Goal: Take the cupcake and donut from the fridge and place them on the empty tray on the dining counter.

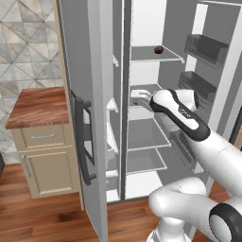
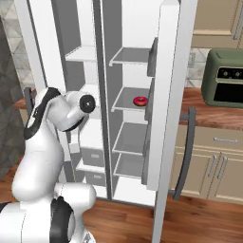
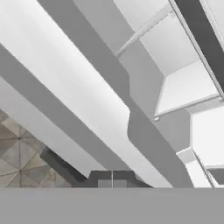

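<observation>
You see the fridge (image 1: 101,118) open, the cupcake (image 1: 159,49) on an upper shelf, the donut (image 2: 140,101) one shelf lower; you cannot tell the gripper's state.

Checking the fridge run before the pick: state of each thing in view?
fridge: both doors open, white shelves exposed
cupcake: upright on an upper shelf, untouched
donut: flat on a middle shelf, untouched
gripper: fingertips not visible, open or shut unclear
cabinet drawer: closed
toaster oven: door closed
</observation>
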